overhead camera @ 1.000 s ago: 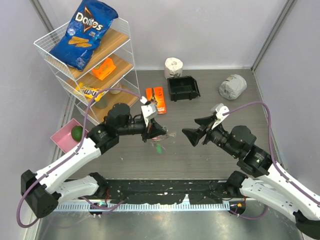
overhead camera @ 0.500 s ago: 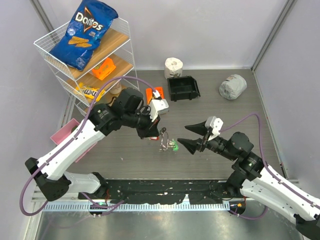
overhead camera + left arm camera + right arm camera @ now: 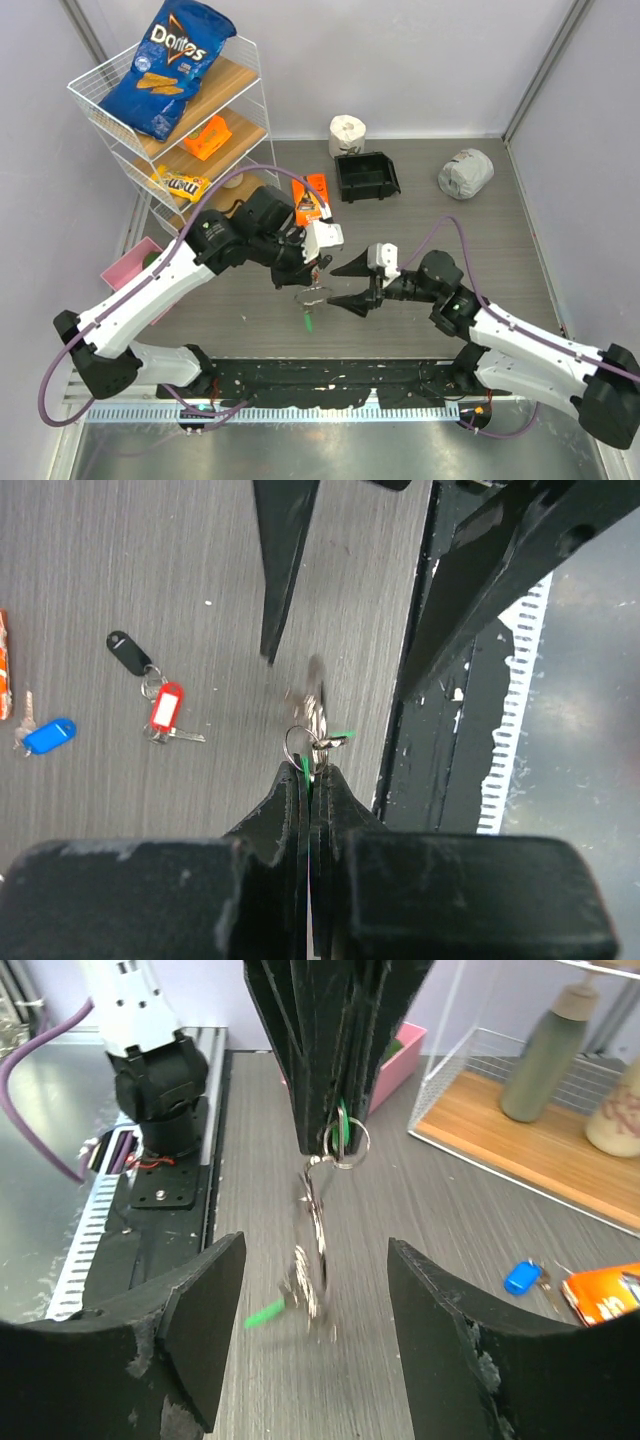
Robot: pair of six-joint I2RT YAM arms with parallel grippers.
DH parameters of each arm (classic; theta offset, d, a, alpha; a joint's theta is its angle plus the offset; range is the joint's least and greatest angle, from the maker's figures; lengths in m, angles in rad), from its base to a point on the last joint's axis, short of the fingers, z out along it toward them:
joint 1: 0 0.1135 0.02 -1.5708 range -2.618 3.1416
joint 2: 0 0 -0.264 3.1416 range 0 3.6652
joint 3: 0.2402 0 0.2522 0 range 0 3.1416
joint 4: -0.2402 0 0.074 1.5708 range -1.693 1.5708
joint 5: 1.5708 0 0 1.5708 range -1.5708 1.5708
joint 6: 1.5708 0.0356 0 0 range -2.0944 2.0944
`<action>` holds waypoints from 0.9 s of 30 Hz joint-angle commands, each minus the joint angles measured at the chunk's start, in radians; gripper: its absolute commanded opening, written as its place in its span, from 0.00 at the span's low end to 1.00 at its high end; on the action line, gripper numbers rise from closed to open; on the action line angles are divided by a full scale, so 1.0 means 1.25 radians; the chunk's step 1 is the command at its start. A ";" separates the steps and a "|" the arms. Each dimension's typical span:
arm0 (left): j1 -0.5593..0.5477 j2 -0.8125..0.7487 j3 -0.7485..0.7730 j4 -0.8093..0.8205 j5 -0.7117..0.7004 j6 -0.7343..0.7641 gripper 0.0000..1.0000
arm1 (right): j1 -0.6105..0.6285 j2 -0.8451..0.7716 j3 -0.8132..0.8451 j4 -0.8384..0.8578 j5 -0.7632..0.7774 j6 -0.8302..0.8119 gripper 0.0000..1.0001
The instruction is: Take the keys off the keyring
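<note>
My left gripper [image 3: 312, 272] is shut on the top of the keyring [image 3: 300, 746], with a green tag pinched between its jaws. A bunch of silver keys [image 3: 315, 1275] with a second green tag [image 3: 265, 1313] hangs below it, blurred and above the table. My right gripper [image 3: 337, 287] is open, its fingertips just short of the hanging bunch, not touching it. In the left wrist view, loose keys lie on the table with a black tag [image 3: 128, 652], a red tag [image 3: 167, 708] and a blue tag [image 3: 48, 735].
An orange packet [image 3: 312, 198] lies behind the left arm. A black bin [image 3: 365, 177], a white roll [image 3: 347, 132] and a grey bundle [image 3: 465, 173] sit at the back. A wire shelf with a Doritos bag [image 3: 175, 65] and a pink bin [image 3: 125, 275] stand at the left.
My right gripper has moved left, and its open fingers are now just to the right of the bunch. My left gripper has shifted slightly with the keyring, and the keys swing beneath it.
</note>
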 commanded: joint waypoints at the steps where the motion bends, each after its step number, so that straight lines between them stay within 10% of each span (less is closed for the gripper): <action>1: -0.018 -0.040 -0.021 0.021 -0.050 0.077 0.00 | -0.007 0.064 0.081 0.073 -0.147 -0.065 0.66; 15: -0.020 -0.152 -0.093 0.134 -0.139 0.193 0.00 | -0.066 0.385 0.224 0.302 -0.355 0.109 0.67; 27: -0.047 -0.188 -0.156 0.237 -0.211 0.201 0.00 | -0.064 0.399 0.145 0.534 -0.261 0.205 0.55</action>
